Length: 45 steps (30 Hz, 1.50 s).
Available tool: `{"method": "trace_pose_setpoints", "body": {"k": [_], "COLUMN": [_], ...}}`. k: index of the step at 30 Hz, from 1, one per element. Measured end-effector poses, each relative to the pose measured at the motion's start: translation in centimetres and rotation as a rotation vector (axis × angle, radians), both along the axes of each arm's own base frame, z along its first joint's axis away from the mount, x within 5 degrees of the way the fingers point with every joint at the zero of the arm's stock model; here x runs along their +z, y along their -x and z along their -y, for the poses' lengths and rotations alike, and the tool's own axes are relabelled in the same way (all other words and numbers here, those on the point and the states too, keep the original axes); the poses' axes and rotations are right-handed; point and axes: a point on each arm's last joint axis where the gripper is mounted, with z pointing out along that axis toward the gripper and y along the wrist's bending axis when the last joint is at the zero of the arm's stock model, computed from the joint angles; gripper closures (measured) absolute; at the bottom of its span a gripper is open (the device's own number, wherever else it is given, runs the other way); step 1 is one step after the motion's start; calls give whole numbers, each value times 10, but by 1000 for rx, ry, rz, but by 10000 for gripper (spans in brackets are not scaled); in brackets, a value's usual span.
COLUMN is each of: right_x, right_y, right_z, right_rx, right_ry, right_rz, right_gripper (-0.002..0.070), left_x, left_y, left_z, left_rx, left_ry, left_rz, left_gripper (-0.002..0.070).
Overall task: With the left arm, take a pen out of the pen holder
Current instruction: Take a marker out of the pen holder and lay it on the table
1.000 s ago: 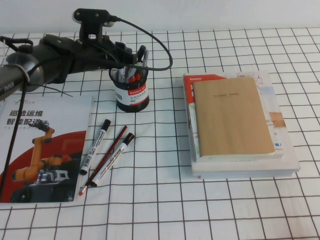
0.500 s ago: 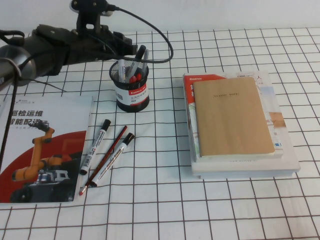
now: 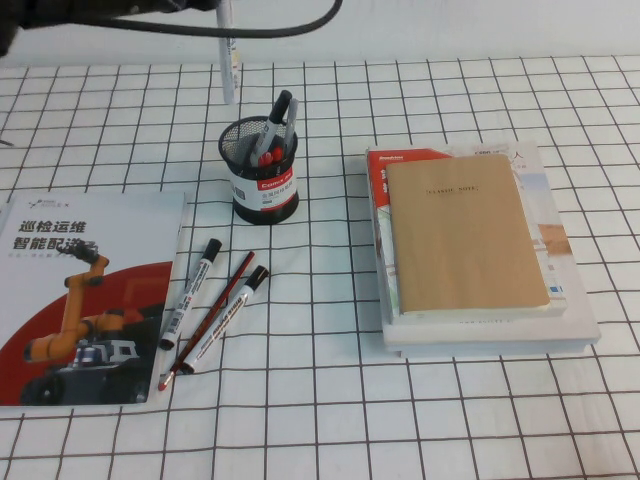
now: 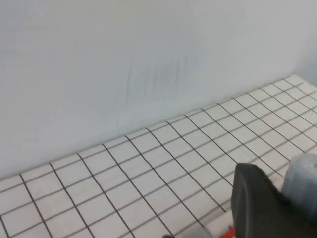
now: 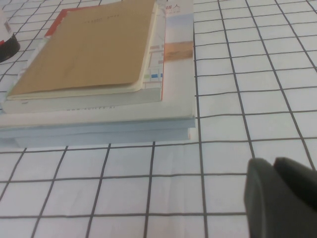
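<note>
Your black mesh pen holder (image 3: 264,190) with the white and red label stands upright on the white gridded tablecloth (image 3: 330,400). In it you can see a black-capped grey marker (image 3: 283,108) leaning toward the robot's right, with red-tipped pens (image 3: 267,156) lower down beside it. The white-barrelled pen (image 3: 230,65) is out of the cup. It hangs upright in the air, clear of the rim and to the robot's left of the holder, and its upper end runs off the top of the high view where the dark left arm (image 3: 100,10) crosses. The left gripper (image 4: 285,198) is up there, clamped on that pen. In front of the holder three loose pens (image 3: 210,320) lie slanted side by side, just beside a glossy brochure (image 3: 85,300) picturing an orange robot arm. To the robot's right a stack of books (image 3: 490,335) topped by a tan notebook (image 3: 465,235) sits well apart from the holder. The right gripper (image 5: 280,198) is low over the cloth near that stack's corner, and you cannot tell whether it is open or closed.
</note>
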Motion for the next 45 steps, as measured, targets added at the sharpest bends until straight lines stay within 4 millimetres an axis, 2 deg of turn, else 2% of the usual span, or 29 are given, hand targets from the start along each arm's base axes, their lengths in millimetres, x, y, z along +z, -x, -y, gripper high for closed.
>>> {"method": "trace_pose_setpoints", "body": {"k": [4, 9, 15, 25, 28, 32, 37, 40, 45], "right_x": [0, 0, 0, 0, 0, 0, 0, 0, 0], "right_y": [0, 0, 0, 0, 0, 0, 0, 0, 0], "right_z": [0, 0, 0, 0, 0, 0, 0, 0, 0], "right_rx": [0, 0, 0, 0, 0, 0, 0, 0, 0], "right_ry": [0, 0, 0, 0, 0, 0, 0, 0, 0], "right_rz": [0, 0, 0, 0, 0, 0, 0, 0, 0], "right_gripper": [691, 691, 691, 691, 691, 691, 691, 691, 691], "left_x": [21, 30, 25, 9, 8, 1, -18, -25, -33], "left_y": [28, 52, 71, 86, 87, 92, 109, 119, 126], "left_z": [-8, -21, -29, -40, -41, -37, -16, -5, 1], "left_rx": [-9, 36, 41, 85, 94, 100, 65, 45, 27], "left_ry": [-66, -162, -244, -357, -362, -383, -470, -474, -457], "left_rz": [-62, -174, -344, -597, -622, -648, -651, -632, -625], "left_gripper": [588, 588, 588, 588, 588, 588, 588, 588, 588]}}
